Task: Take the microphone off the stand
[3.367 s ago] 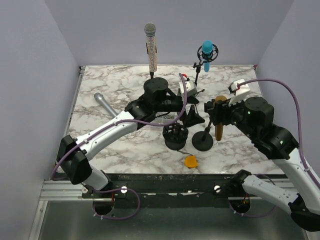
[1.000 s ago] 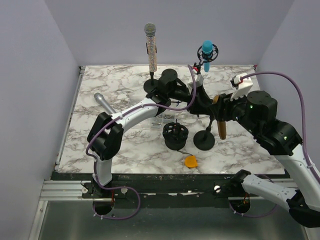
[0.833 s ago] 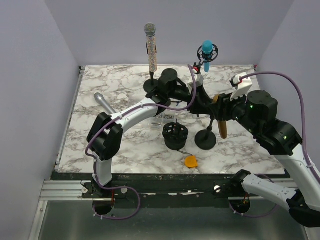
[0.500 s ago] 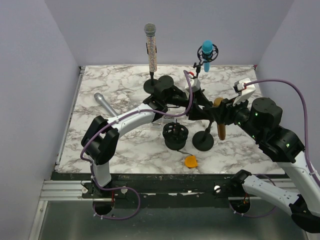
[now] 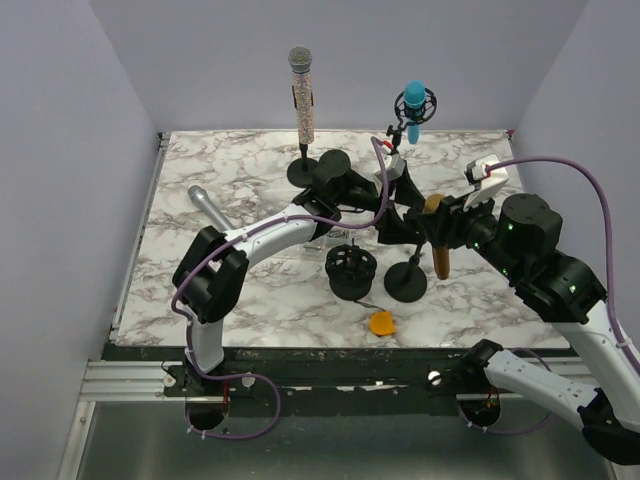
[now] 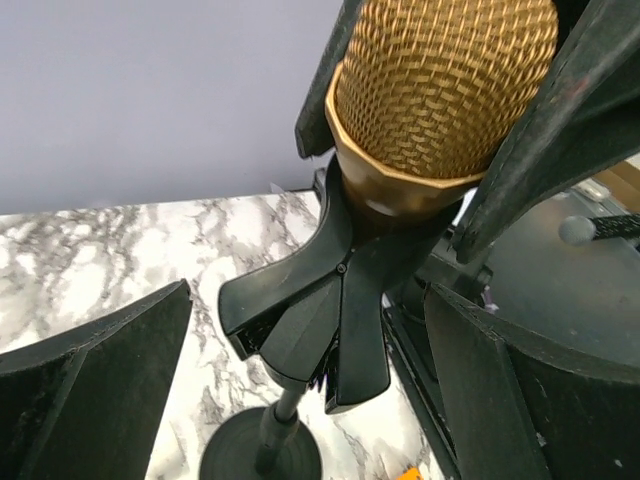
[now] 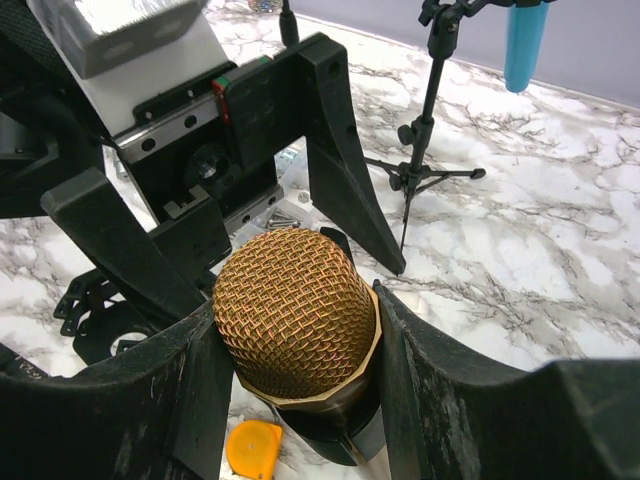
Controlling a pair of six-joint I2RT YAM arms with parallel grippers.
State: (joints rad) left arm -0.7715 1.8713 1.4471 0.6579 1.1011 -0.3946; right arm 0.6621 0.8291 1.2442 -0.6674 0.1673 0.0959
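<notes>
Your left end effector [image 6: 308, 292] is hanging with its jaws wide apart, flanking the clip [image 6: 330, 320] but gripping nothing. The mic [image 6: 440, 80] is sitting in that clip on the stand [image 5: 407, 283], mid-counter [image 5: 290, 305]. Your right end effector [image 7: 295, 350] is clamping the mic's mesh head.

Risk: nothing is bracing the stand, so a pull by the right arm is likely lifting or tipping the whole stand instead of freeing the mic. The rounded mesh is also offering a poor hold, and the grip could be slipping off under load.
</notes>
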